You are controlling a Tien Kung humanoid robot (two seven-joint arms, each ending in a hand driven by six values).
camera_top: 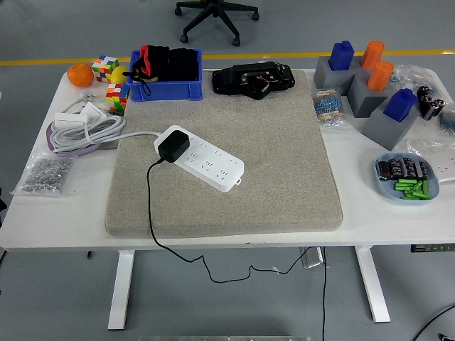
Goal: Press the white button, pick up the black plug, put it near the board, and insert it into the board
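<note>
A white power strip (pixel 206 160) lies slanted on the grey mat (pixel 284 142), left of the mat's middle. The black plug (pixel 173 145) sits on the strip's upper left end, seated in a socket there. Its black cable (pixel 148 206) runs down across the mat and drops over the table's front edge. The strip's own white cord (pixel 135 134) leads left to a coiled bundle. I cannot make out a white button on the strip. Neither of my hands shows in the head view.
A blue bin (pixel 165 78) with black and red items and a black device (pixel 252 78) stand at the mat's back. Left: coiled white cable (pixel 82 128), puzzle cubes (pixel 106 69), an orange (pixel 79 74), a screw bag (pixel 44 174). Right: grey blocks with blue and orange pieces (pixel 370 89), a blue dish (pixel 407 177).
</note>
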